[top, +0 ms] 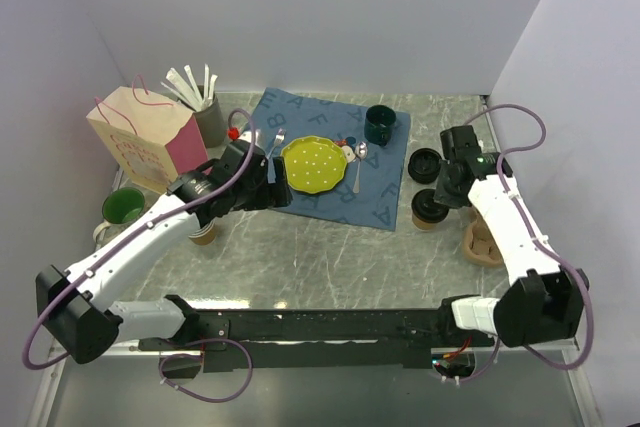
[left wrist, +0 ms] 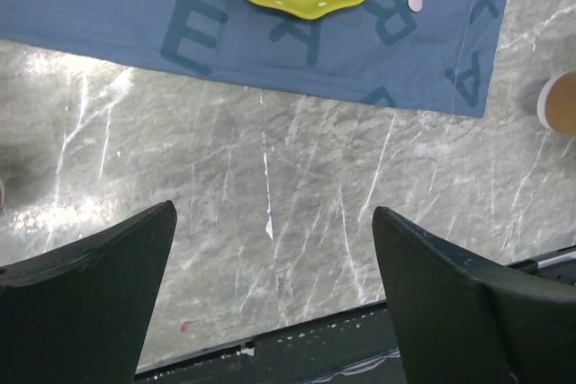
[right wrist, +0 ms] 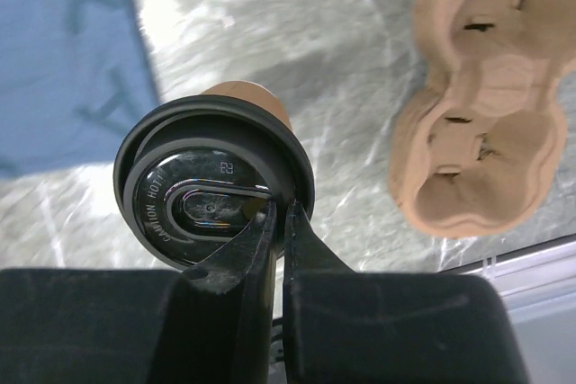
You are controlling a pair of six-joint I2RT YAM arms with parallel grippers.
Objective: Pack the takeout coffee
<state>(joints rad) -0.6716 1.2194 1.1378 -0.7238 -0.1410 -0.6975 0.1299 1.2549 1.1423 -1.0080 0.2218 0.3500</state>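
Along the left edge of the table [top: 330, 257] you have a tan-and-pink paper bag [top: 142, 137] with cord handles, a grey cup of white utensils [top: 207, 115] toward the far edge beside it, and a glossy green mug [top: 122, 207] nearer you. Your left gripper [left wrist: 270, 231] hangs released, its dark fingers spread wide over bare, grey, marble-veined tabletop just off the near edge of the blue lettered cloth [top: 375, 187]. That cloth carries a scalloped yellow plate [top: 312, 164] dotted white. A dark green mug [top: 380, 125] stands at the cloth's far right corner. Just beside the cloth's right edge, on bare table, sits the takeout coffee [right wrist: 211, 191], a tan paper cup under a round, ridged black plastic lid. Your right gripper [right wrist: 279, 222] is clenched on that lid's rim, pinching it between both fingers. Another round black lid [top: 425, 162] lies just beyond it, and a moulded brown pulp cup carrier [top: 484, 239] lies near the table's right edge, apart from the cup.
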